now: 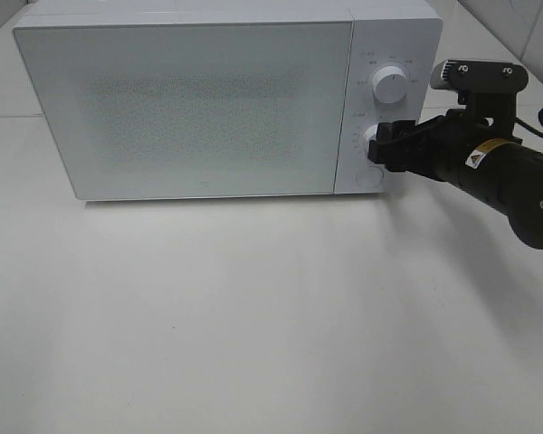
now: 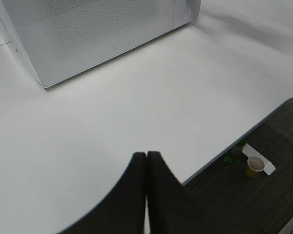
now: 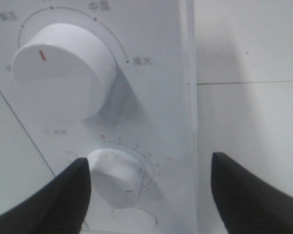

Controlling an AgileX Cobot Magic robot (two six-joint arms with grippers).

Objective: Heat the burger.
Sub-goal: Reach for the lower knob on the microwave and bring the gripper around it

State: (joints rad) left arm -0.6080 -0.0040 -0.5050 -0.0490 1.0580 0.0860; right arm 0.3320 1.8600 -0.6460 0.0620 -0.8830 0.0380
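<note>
Right wrist view: right gripper (image 3: 150, 163) wide open, empty; lower knob (image 3: 117, 178) sits straight ahead between its jaws, off-centre. I can't see the burger; probably inside the shut microwave (image 1: 190, 99).

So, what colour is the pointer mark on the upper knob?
Red, on the white upper knob; clearest in the right wrist view.

The microwave (image 1: 253, 11) interior is hidden behind its speckled door (image 1: 190, 108); lower dial (image 3: 118, 178) partly masked by right gripper (image 1: 383, 149) in high view; panel lettering (image 1: 389, 60) unreadably small.
</note>
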